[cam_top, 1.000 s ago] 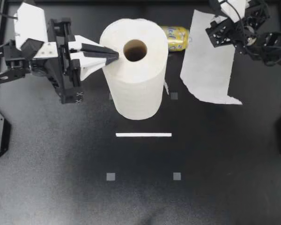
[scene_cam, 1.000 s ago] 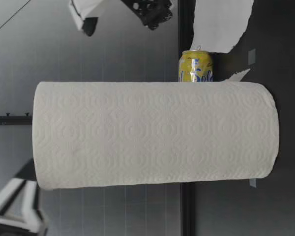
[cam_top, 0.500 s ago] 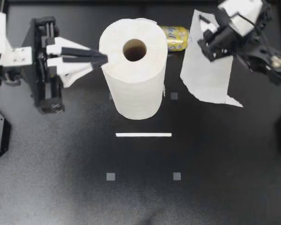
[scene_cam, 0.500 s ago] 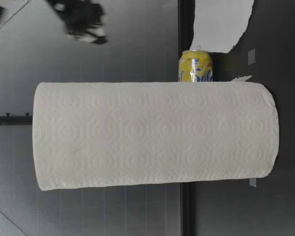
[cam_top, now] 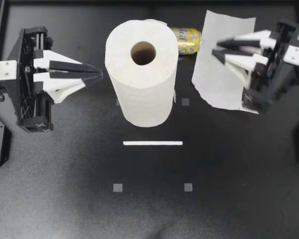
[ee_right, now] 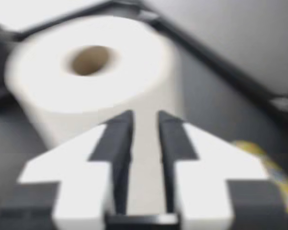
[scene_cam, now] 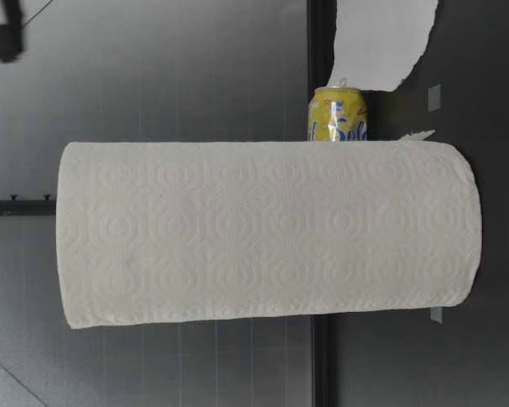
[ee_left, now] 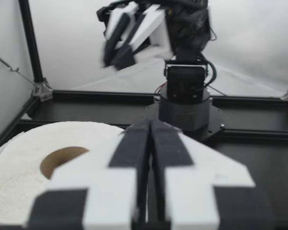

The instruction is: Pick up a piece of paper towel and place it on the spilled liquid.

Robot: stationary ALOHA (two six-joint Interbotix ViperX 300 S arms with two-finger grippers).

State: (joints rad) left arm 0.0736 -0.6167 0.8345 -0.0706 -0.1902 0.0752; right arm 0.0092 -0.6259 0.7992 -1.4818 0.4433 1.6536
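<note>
My left gripper [cam_top: 98, 74] is hovering by the worktop's [cam_top: 149, 209] left edge, its fingers pressed together on nothing and pointing at the upright paper towel roll [cam_top: 142, 84] just ahead. My right gripper [cam_top: 214, 48] is reaching in from the right edge, fingers a narrow slit apart and empty. It is hanging over the torn paper towel sheet [cam_top: 209, 82], which is lying flat near the far edge. The yellow can [cam_top: 188, 40] beside the sheet is showing blue lettering. The worktop's near half is lying open past a white strip [cam_top: 152, 143].

The only writing is some big blue letters on the yellow can [scene_cam: 338, 114], partly hidden behind the paper towel roll [scene_cam: 267, 233].
</note>
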